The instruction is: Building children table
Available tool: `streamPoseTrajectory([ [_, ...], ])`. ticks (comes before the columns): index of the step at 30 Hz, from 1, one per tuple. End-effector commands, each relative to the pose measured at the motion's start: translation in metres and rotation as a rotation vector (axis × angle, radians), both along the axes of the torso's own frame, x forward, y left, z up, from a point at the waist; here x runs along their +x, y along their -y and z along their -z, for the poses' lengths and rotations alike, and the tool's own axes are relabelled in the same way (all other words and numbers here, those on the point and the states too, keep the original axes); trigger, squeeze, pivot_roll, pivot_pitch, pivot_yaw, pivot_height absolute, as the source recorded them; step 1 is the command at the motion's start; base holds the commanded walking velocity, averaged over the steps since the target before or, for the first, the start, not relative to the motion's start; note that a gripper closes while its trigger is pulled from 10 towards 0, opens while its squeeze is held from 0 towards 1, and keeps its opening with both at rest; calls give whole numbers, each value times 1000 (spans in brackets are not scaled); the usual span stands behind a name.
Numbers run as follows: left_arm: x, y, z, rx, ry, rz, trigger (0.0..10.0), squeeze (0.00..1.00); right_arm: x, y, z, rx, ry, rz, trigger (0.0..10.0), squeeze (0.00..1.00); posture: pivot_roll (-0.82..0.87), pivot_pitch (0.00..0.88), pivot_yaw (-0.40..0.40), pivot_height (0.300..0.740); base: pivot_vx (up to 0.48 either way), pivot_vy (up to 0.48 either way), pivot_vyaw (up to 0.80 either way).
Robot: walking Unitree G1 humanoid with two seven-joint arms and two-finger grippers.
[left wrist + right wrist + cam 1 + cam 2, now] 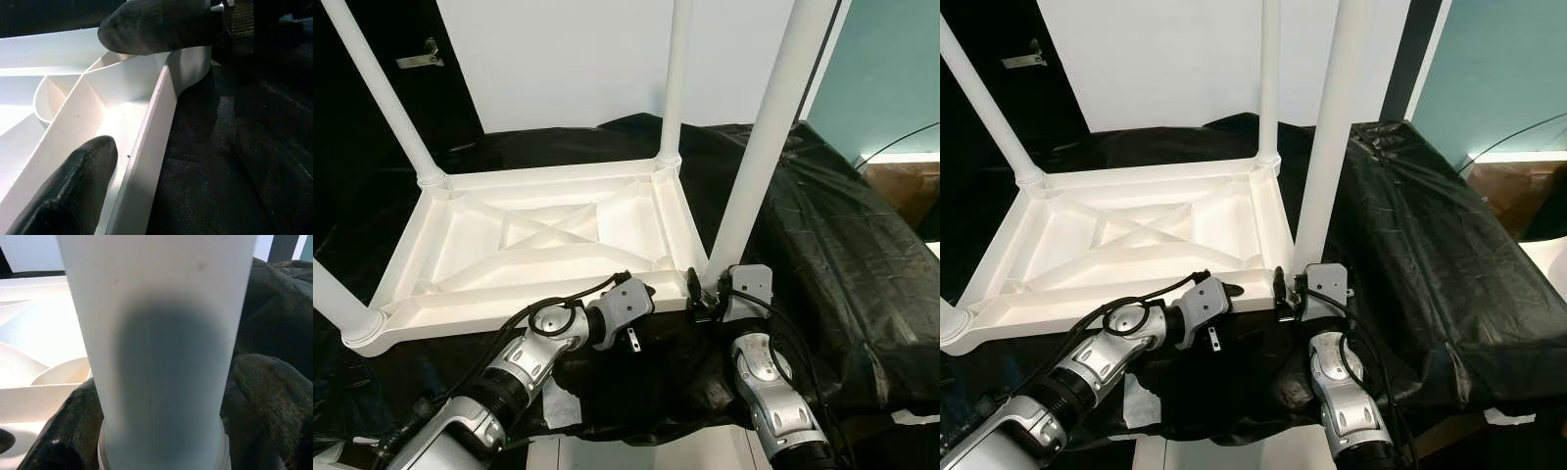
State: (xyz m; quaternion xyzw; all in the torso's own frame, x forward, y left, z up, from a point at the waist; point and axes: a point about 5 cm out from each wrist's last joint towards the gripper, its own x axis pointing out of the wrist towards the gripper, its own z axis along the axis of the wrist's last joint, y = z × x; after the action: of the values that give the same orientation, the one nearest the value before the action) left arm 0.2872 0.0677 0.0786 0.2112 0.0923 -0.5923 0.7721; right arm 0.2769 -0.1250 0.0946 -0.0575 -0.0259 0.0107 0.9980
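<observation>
Handling this upturned white plastic tabletop (548, 235), you have a light, stiff, smooth moulding that will likely slide on the black plastic sheeting (842, 245) under it, so steady it before you push on anything. It lies underside up on the draped surface, ribs showing, with four white legs standing from its corners. Your right gripper (708, 297) is at the near right leg (759, 157), low down by its socket; in the right wrist view a black finger (266, 396) lies on either side of the tube and looks closed against it. Low on the tube is the sound place to hold; higher up it would lever the socket.

Your left gripper (658, 287) sits at the near rim beside that corner, fingers apart: one finger (73, 191) rests inside the rim channel, the other above it, clamping nothing firmly that you can see.

Behind stands a pale wall panel (568, 59); a patch of brown floor shows off to the right. Loose folds of sheeting around the corner could snag.
</observation>
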Motion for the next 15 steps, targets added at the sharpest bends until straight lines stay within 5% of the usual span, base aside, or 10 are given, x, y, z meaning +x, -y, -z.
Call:
streamPoseTrajectory([
  [1, -29, -17, 38, 151, -279, 222, 10000, 239, -3, 12, 13, -2, -65, 37, 10000, 0, -43, 0, 0, 740, 0, 0, 0],
  [5, -29, -17, 38, 151, -279, 222, 10000, 239, -3, 12, 13, -2, -65, 37, 10000, 0, -43, 0, 0, 740, 0, 0, 0],
  [6, -28, -17, 36, 122, -290, 213, 10000, 1000, -3, 11, 12, -8, -60, 56, 10000, 1000, -41, 0, 0, 740, 0, 0, 0],
  [7, -25, -17, 14, -78, -276, 159, 10000, 0, -13, 14, 12, -28, -54, 24, 10000, 0, -71, 0, 0, 740, 0, 0, 0],
  [8, -23, -22, -14, -306, -246, 110, 10000, 0, -26, 15, 11, -51, -48, -23, 10000, 0, -71, 0, 0, 740, 0, 0, 0],
  [15, -23, -22, -18, -355, -226, 91, 10000, 0, -29, 15, 12, -54, -56, -41, 10000, 0, -70, 0, 0, 740, 0, 0, 0],
])
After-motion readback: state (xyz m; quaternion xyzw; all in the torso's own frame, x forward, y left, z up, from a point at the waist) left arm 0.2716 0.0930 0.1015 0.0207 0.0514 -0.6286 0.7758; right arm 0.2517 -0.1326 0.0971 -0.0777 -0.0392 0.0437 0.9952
